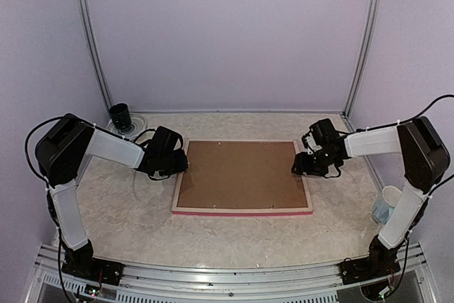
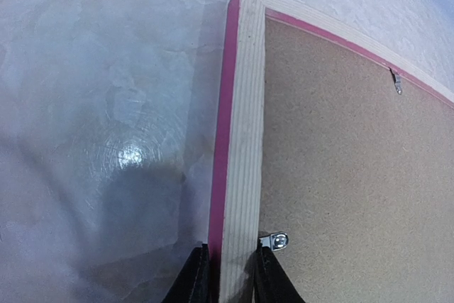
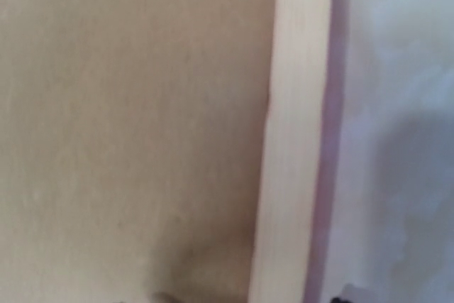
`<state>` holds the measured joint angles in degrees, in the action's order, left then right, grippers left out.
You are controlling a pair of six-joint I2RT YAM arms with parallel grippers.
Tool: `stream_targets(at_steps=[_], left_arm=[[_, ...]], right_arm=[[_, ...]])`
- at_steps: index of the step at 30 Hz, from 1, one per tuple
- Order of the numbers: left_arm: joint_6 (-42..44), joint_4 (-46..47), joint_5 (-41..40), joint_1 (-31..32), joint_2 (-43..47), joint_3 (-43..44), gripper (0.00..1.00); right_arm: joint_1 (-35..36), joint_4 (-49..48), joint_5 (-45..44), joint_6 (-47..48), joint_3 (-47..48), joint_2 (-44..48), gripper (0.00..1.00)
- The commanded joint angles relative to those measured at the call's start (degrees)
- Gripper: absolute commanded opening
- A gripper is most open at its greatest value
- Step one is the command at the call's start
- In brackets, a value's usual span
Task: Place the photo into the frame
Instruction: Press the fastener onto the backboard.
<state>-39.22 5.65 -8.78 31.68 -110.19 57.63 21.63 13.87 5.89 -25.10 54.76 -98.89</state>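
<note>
Steadiness first: our left gripper [image 2: 230,278] pinches the frame [image 2: 241,104] rail; right gripper [image 1: 306,164] is blurred, jaws unclear, so we seat it squarely.

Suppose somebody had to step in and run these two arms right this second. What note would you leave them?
The left claw is closed across the left rail of the frame.
The right claw is at the frame's right rail. Its wrist view is too blurred to show whether it grips.
The frame lies back-up on the table, with the brown backing board sitting in it.
The photo is not in sight, and I cannot tell whether it is under the board.
Left to do: check the photo is inside, then probably secure the board.
</note>
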Motion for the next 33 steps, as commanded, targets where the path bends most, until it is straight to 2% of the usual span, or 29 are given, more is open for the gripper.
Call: stream_targets(at_steps=[1, 5, 14, 19, 33], left_arm=[[-0.77, -3.73, -0.22, -0.83, -1.47, -1.89, 0.21], [-0.78, -3.56, -0.11, -0.83, -1.76, -1.9, 0.22], [-0.42, -3.73, -0.4, -0.83, -1.8, -1.43, 0.31], [-0.8, -3.6, -0.86, -0.86, -2.37, -1.27, 0.31], [-3.49, -3.8, -2.04, -0.92, -4.99, 0.11, 0.31]], right_arm=[[0.61, 0.45, -1.82, -0.59, 2.2, -2.38, 0.55], [0.61, 0.72, -2.06, -0.46, 2.28, -3.31, 0.42], [0.6, 0.53, -2.51, 0.05, 1.29, -3.22, 0.12], [0.61, 0.61, -1.78, 0.58, 1.57, -3.8, 0.0], [0.61, 0.77, -1.43, 1.65, 1.0, -3.33, 0.0]])
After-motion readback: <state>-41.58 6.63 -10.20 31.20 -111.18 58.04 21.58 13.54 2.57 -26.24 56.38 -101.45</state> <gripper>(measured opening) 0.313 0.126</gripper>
